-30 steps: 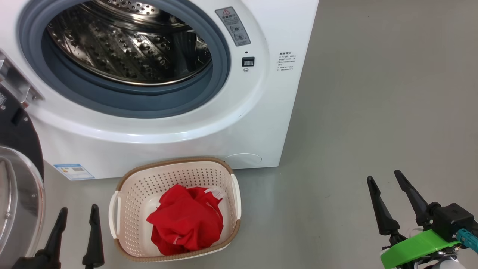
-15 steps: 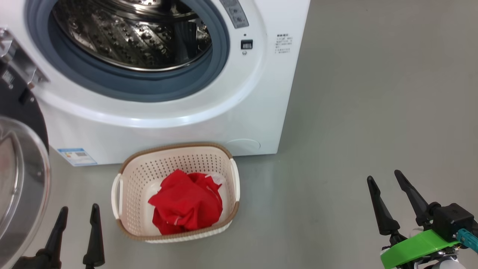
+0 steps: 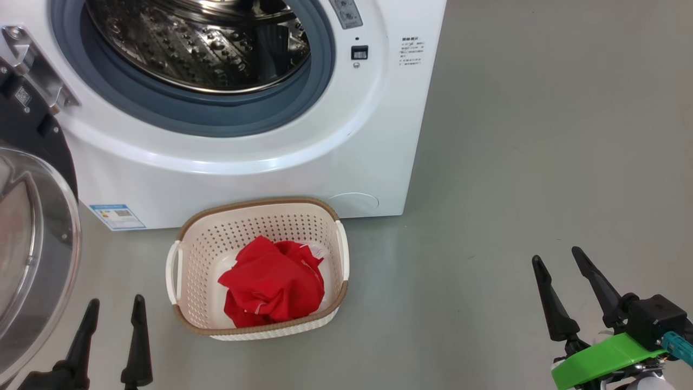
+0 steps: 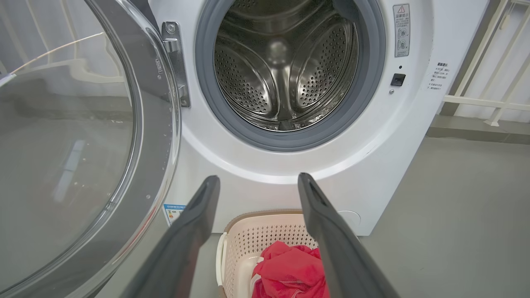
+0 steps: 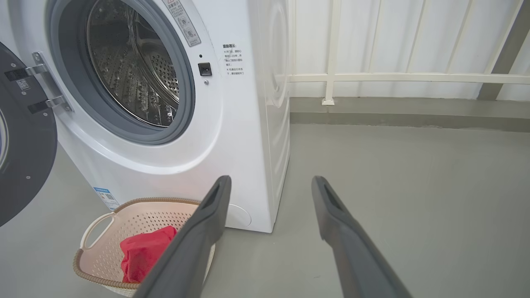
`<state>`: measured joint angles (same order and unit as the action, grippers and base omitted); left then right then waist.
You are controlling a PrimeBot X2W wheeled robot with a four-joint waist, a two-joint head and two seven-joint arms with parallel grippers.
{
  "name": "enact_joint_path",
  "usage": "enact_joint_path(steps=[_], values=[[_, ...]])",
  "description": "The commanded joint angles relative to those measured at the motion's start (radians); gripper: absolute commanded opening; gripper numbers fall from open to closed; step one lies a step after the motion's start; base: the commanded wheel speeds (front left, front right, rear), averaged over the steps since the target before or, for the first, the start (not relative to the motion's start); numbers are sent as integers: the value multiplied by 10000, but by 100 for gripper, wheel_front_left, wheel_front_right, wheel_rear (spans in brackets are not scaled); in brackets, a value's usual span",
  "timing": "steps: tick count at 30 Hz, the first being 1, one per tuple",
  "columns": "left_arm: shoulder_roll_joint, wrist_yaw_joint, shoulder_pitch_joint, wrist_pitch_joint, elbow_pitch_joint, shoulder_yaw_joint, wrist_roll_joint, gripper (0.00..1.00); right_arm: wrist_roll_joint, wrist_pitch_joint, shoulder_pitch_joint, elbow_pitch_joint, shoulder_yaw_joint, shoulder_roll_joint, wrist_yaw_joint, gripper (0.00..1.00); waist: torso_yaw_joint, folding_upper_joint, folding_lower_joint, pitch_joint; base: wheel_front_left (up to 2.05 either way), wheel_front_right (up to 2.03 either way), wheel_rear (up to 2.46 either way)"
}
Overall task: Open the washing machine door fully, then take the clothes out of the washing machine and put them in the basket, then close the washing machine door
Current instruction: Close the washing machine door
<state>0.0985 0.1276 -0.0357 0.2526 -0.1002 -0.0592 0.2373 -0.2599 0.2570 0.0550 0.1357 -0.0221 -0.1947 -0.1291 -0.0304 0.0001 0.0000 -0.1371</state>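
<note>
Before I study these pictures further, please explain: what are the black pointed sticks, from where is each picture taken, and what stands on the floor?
The sticks are fingers of a two-armed wheeled robot. The left tool and the right tool are both open and hold nothing. One picture comes from a camera on its head, looking down; the other two come from cameras on its wrists, looking along the fingers. On the grey floor stands a white washing machine, its door swung open; the drum looks empty. Before it sits the basket with the red clothes inside.
</note>
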Motion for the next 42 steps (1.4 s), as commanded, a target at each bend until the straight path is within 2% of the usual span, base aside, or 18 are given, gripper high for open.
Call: enact_joint_path(steps=[1, 11, 17, 28, 30, 42], values=[[144, 31, 260, 92, 182, -311, -41, 100, -166, 48, 25, -242, -207, -154, -16, 100, 12, -1, 0, -9, 0, 0, 0], [67, 31, 210, 92, 101, -279, 25, 100, -161, 48, 8, -202, -236, -194, -16, 100, 123, -1, 0, 122, 0, 0, 0], [-18, 31, 211, 92, 13, -229, 82, 100, -190, 48, -30, -184, -312, -291, -16, 100, 512, -1, 0, 154, 0, 0, 0], [-262, 31, 151, 92, -89, -455, 65, 100, -243, 48, 129, -43, -691, -525, -16, 100, 1749, -1, 0, 238, 0, 0, 0], [-325, 31, 101, 92, -116, -507, 49, 100, -277, 48, 223, 24, -874, -615, -16, 100, 2183, -1, 0, 269, 0, 0, 0], [-458, 31, 38, 92, -257, -689, 136, 100, -366, 48, 801, 236, -1688, -770, -16, 100, 3621, -1, 0, 233, 0, 0, 0]])
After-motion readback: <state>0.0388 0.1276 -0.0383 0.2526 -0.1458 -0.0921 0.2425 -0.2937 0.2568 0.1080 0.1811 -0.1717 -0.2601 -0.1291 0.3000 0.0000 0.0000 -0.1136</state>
